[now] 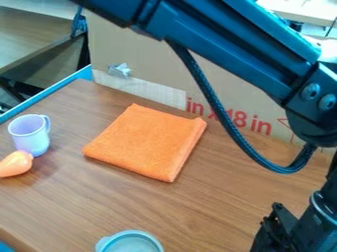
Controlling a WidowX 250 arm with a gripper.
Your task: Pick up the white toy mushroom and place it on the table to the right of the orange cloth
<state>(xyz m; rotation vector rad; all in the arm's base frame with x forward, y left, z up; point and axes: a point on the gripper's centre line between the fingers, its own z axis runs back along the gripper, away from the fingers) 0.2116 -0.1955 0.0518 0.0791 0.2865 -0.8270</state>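
The black gripper (273,231) hangs at the lower right of the view, low over the wooden table, and its fingertips are not clearly visible. Left of it, a folded orange cloth (148,141) lies flat near the middle of the table. At the left edge stands a pale lavender cup (31,137) with its handle to the right. An orange, rounded object (16,164) lies just in front of the cup. A light blue-grey round container (131,242) with a small tab is cut off by the bottom edge, left of the gripper. The gripper appears apart from all of these.
A cardboard panel (237,93) with red print stands along the table's far side. The arm and its looping cable (217,106) cross the upper right above the table (217,206). A blue edge strip (49,91) runs along the upper left.
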